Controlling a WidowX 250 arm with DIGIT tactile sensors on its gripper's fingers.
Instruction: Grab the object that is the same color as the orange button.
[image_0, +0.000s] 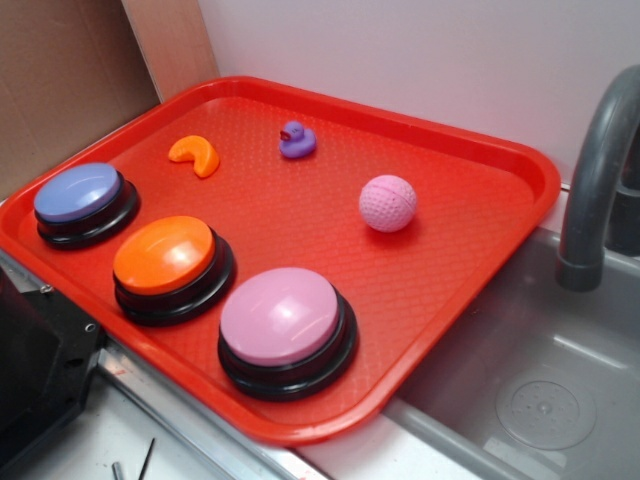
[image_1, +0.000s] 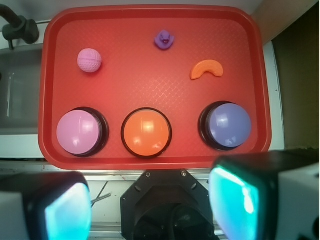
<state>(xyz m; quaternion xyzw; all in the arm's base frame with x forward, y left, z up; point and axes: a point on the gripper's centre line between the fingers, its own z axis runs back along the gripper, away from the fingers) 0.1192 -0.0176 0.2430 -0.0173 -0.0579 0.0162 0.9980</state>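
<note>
In the exterior view, the orange crescent toy (image_0: 196, 155) lies at the upper left of the red tray (image_0: 480, 200), beyond the orange button (image_0: 165, 254). No pincer shows here.

In the wrist view, the toy (image_1: 206, 69) sits at the upper right, far above the pincer (image_1: 150, 207), whose fingers (image_1: 235, 200) stand wide apart at the bottom.
</note>
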